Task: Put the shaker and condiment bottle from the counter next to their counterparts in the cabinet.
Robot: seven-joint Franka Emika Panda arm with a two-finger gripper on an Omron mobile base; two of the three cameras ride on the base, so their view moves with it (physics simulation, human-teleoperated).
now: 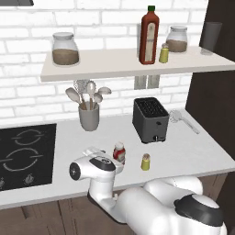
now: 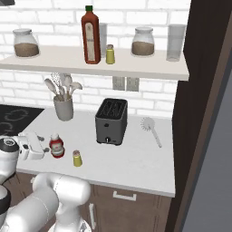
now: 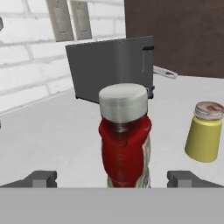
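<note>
condiment bottle (image 3: 125, 142): squat, red, white cap, upright; tool (image 3: 113, 178): fingers apart, just short of it

A small squat red condiment bottle with a white cap and pale label (image 3: 125, 138) stands upright on the pale counter, near its front edge. Just beside it stands a tiny yellow-olive cylinder shaker with a silvery cap (image 3: 204, 132), also upright, the two not touching. Above, on the long plain white open wall shelf (image 1: 114, 64), a tall slim dark-red sauce bottle with a green-tipped cap (image 1: 149, 36) stands upright with an identical yellow-olive twin shaker (image 1: 164, 53) close beside it
</note>
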